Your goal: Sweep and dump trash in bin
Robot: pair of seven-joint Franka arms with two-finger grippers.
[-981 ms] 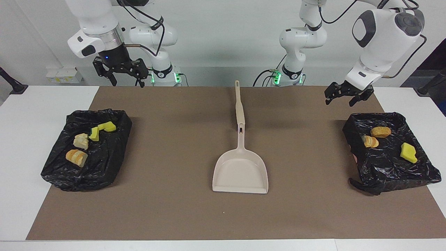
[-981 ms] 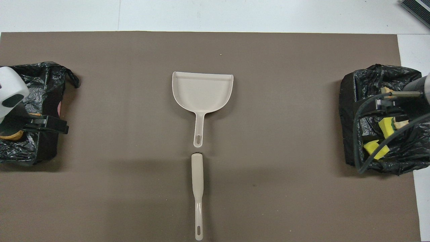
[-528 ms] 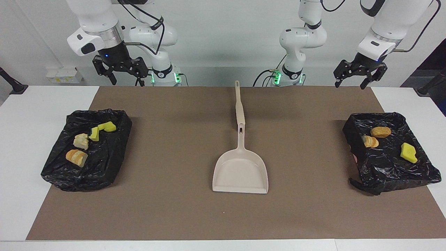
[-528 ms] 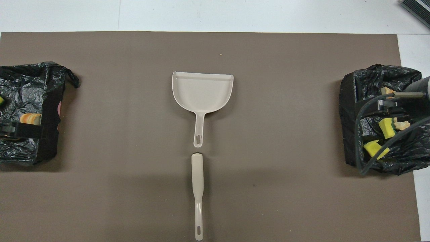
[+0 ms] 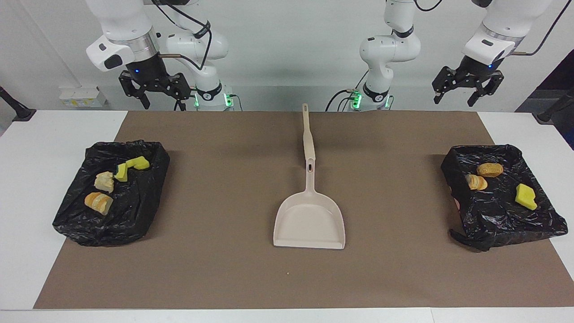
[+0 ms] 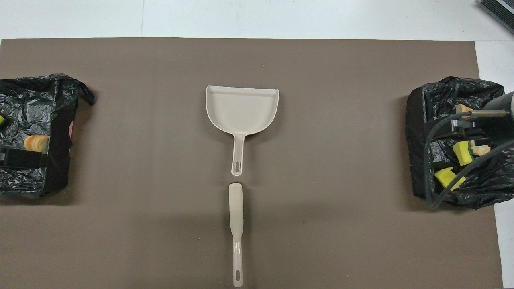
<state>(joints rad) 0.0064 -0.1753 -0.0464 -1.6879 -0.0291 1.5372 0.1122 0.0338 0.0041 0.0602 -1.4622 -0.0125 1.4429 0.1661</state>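
The trash lies in two black-lined bins, four pieces (image 5: 112,184) in the bin (image 5: 148,202) at the right arm's end of the counter (image 5: 27,179) and three (image 5: 493,179) in the bin (image 5: 466,211) at the left arm's end, so the sweeping looks done. The dustpan (image 5: 309,222) and the brush (image 5: 307,134) lie flat, the dustpan's handle to the brush's head, on the brown mat (image 5: 224,202) midway between the bins, within either arm's reach. The left pincer (image 5: 466,87) and the right pincer (image 5: 154,92) hang released and empty, raised by the robots' edge of the counter, apparently so the counter stays unobstructed.

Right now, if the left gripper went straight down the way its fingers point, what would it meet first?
Probably the table near the brown mat's corner. The left gripper hangs open on the robots' side of the black bin; depth is unclear.
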